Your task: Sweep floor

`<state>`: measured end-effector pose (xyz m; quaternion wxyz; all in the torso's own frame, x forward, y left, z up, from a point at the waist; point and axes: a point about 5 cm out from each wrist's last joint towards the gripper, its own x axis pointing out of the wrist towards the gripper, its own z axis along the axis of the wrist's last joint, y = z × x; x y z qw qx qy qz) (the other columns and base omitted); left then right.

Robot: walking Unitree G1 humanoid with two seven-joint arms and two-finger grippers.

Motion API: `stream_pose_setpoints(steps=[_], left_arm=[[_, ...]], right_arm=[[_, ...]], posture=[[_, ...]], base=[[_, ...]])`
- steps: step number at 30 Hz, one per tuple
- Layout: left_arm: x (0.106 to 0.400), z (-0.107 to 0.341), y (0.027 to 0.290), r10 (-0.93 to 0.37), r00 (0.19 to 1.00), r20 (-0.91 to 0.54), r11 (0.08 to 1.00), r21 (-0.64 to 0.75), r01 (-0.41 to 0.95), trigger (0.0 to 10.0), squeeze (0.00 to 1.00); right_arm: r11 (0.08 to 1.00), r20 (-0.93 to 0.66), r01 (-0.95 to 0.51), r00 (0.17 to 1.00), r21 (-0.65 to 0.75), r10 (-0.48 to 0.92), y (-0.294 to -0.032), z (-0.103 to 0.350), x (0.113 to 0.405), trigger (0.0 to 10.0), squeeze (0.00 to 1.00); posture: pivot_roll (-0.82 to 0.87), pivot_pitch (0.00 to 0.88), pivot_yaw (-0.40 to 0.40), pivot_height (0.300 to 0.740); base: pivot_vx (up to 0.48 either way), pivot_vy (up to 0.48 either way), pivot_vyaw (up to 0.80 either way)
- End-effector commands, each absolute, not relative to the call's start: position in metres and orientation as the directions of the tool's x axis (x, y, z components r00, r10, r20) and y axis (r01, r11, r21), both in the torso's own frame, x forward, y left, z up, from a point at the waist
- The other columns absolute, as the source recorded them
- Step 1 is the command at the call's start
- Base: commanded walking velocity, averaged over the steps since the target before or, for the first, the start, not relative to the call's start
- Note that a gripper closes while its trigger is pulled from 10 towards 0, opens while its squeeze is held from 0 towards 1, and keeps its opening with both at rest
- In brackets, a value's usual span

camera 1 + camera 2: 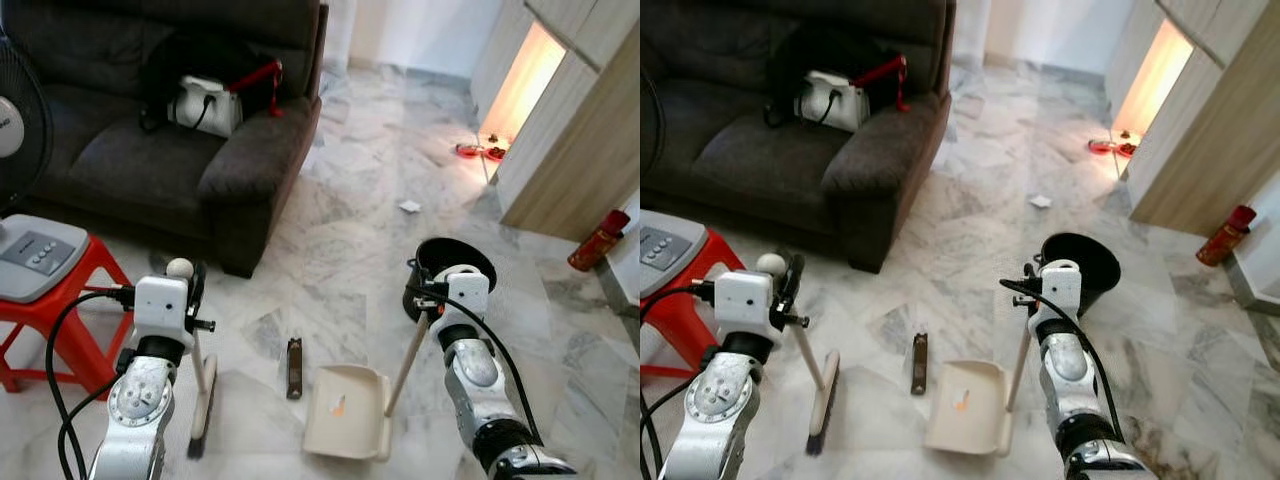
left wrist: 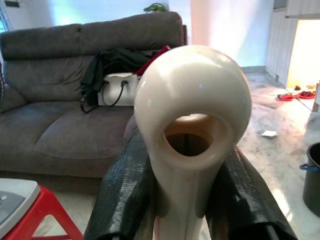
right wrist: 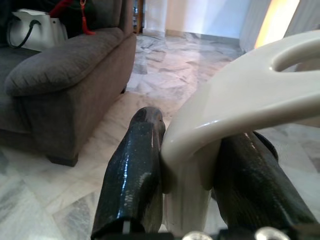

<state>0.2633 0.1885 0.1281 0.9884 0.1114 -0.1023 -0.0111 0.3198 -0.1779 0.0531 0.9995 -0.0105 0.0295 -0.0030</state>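
On marble floor: left gripper [image 2: 192, 200] clamping brush [image 1: 203, 400], right gripper [image 3: 192, 200] clamping dustpan [image 1: 350, 412]. Dark bar [image 1: 293, 367] lying between; brushing it toward pan mouth, keeping lip flat.

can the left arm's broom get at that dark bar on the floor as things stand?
Probably yes. The left gripper is shut on the broom, whose head sits on the floor just left of the dark bar, with bare marble between them. The dustpan lies on the bar's far side.

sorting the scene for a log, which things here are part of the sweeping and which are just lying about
In use:
left gripper on broom
right gripper on dustpan
dark debris piece
paper scrap

Just about:
sofa
white bag
red stool
black bucket
red bottle
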Motion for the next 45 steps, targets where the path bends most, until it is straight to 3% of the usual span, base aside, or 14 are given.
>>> stream_pose_setpoints(steps=[1,13,45], left_arm=[[0.2644,0.141,0.1847,-0.061,0.965,0.256,0.976,0.217,0.004,10.0,0.0],[0.2649,0.1418,0.1844,-0.062,0.964,0.257,0.976,0.219,0.005,10.0,0.0],[0.263,0.1499,0.1893,-0.07,0.96,0.272,0.972,0.234,0.005,10.0,0.0]], right_arm=[[1.0,-0.022,0.018,1.0,-0.022,-0.018,-0.1829,0.0612,0.3238,10.0,0.0],[0.999,-0.022,0.0,1.0,-0.043,-0.001,-0.1817,0.0618,0.3243,10.0,0.0],[1.0,-0.025,0.004,1.0,-0.026,-0.005,-0.1799,0.063,0.3264,10.0,0.0]], posture=[[0.13,0.0,-0.109,0.74],[0.13,0.008,-0.111,0.74],[0.13,0.03,-0.12,0.74]], base=[[0.0,0.0,0.0],[0.201,0.0,0.25],[0.243,0.0,0.0]])
